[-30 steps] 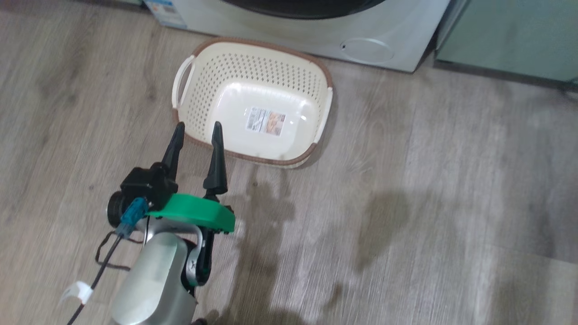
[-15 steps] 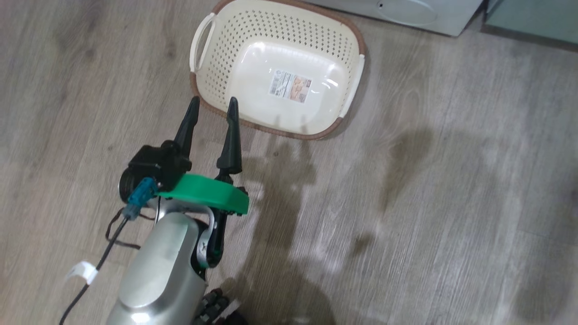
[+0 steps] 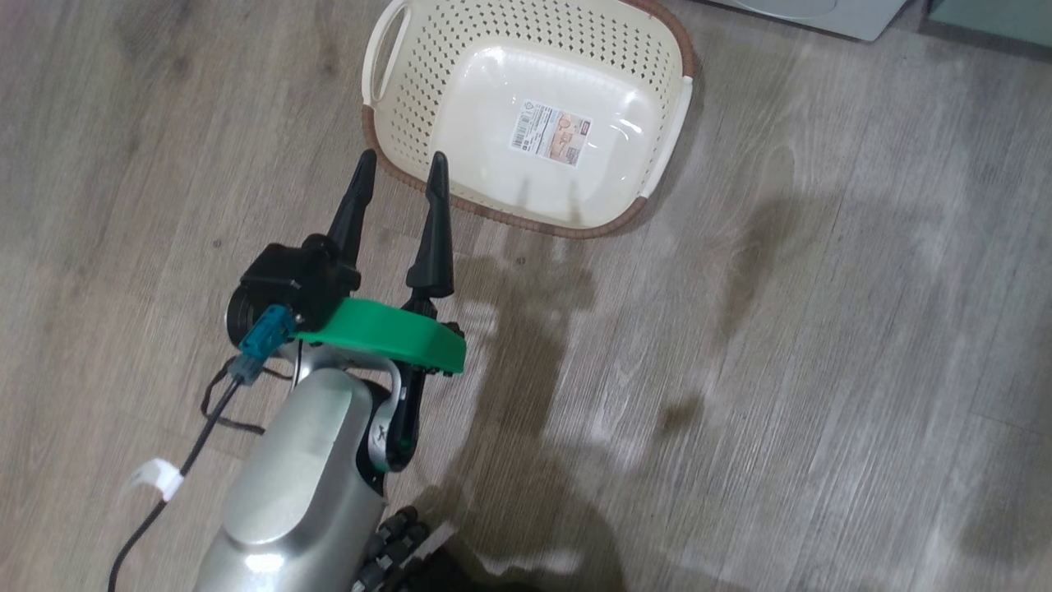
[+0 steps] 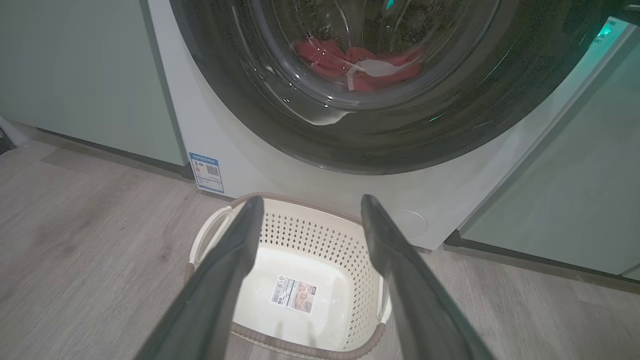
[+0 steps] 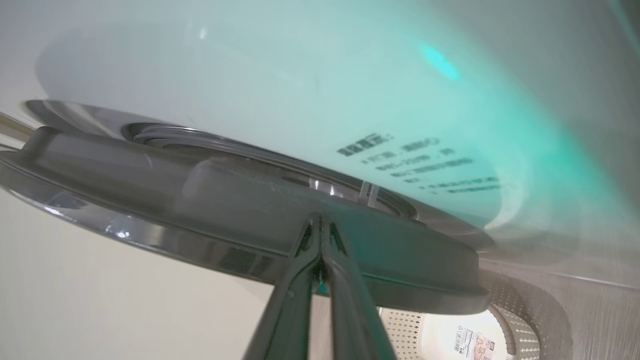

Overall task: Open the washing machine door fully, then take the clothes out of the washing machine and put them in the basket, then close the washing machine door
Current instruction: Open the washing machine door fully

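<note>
**Operator:** What is the left gripper (image 3: pixel 403 156) doing?

**Technician:** It is hovering above the wooden floor (image 3: pixel 822 329), its fingertips reaching the near brown rim of the basket (image 3: pixel 427 74) in the head view. Its two dark fingers are standing wide apart and are gripping nothing.

**Operator:** And the right gripper (image 5: pixel 320 222)?

**Technician:** Its fingers are pressing together, tips meeting, with nothing between them. In the right wrist view the tips are lying over the grey edge of the washing machine door (image 5: pixel 125 165). That picture is blurring, so contact cannot be told.

**Operator:** Where is the basket sitting?

**Technician:** It is sitting upright on the floor just in front of the washing machine (image 4: pixel 240 165), below the door. The paper label (image 4: pixel 293 295) is showing on its bare base.

**Operator:** Where are the clothes (image 4: pixel 360 65) lying?

**Technician:** The red clothes are lying inside the drum, showing through the door's clear glass in the left wrist view. The glossy black rim is ringing that glass. Whether the door is latched or ajar cannot be told.

**Operator:** What else is showing in that view?

**Technician:** A blue label sticker (image 4: pixel 206 172) is sitting low on the white front at the left, and a small round flap (image 4: pixel 407 224) low at the right, behind the basket. Pale-green cabinets (image 4: pixel 75 75) are flanking the machine on both sides.
</note>
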`<state>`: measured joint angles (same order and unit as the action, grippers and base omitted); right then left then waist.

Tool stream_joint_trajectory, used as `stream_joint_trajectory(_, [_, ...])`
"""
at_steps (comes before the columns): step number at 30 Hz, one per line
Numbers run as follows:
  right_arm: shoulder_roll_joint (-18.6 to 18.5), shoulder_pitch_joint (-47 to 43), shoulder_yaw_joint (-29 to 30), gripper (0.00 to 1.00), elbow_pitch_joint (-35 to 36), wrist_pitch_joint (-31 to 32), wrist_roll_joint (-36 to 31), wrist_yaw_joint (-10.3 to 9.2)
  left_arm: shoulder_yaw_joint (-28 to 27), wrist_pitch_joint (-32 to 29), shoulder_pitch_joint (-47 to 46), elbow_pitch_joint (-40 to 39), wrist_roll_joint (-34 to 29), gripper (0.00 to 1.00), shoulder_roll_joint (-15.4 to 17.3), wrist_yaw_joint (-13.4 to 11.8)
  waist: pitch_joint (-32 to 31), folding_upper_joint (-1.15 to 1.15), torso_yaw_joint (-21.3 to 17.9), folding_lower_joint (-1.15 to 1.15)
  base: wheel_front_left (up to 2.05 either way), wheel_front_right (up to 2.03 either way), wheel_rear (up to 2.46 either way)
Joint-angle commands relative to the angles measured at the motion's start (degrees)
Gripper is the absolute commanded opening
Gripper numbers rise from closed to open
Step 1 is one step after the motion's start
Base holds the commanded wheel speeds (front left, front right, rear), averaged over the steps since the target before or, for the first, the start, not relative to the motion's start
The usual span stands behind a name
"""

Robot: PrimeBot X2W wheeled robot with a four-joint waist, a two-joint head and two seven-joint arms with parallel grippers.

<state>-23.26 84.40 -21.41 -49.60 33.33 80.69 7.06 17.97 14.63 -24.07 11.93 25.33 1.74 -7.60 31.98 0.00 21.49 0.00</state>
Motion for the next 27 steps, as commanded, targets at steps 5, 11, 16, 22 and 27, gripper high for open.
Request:
stream_joint_trajectory(5, [1.81, 0.26, -1.49, 0.0, 2.25, 0.95, 0.93, 0.43, -1.61, 0.37, -0.72, -1.45, 0.08, 1.0, 1.14, -0.1, -0.93, 0.0, -0.11, 0.0, 0.0, 0.0, 0.0])
stream_joint_trajectory(11, [2.14, -4.09, -2.58, 0.0, 3.86, 1.28, 3.03, 0.43, -1.99, 0.37, -0.13, -1.12, -0.49, 1.0, 1.14, 0.04, -3.45, 0.0, -0.81, 0.0, 0.0, 0.0, 0.0])
stream_joint_trajectory(16, [2.57, -8.57, -3.77, 0.0, 5.44, 1.88, 4.37, 0.43, -2.5, 0.37, 0.46, -0.69, -1.12, 1.0, 1.14, 0.18, -5.83, 0.0, -1.5, 0.0, 0.0, 0.0, 0.0])
stream_joint_trajectory(22, [3.7, -14.44, -4.99, 0.0, 8.21, 2.43, 6.25, 0.43, -3.61, 0.37, 1.69, 0.01, -2.18, 1.0, 1.14, 0.44, -8.93, 0.0, -2.49, 0.0, 0.0, 0.0, 0.0])
stream_joint_trajectory(27, [4.62, -18.78, -5.76, 0.0, 10.06, 2.93, 7.67, 0.43, -4.57, 0.37, 2.78, 0.62, -3.22, 1.0, 1.14, 0.89, -11.64, 0.0, -3.28, 0.0, 0.0, 0.0, 0.0])
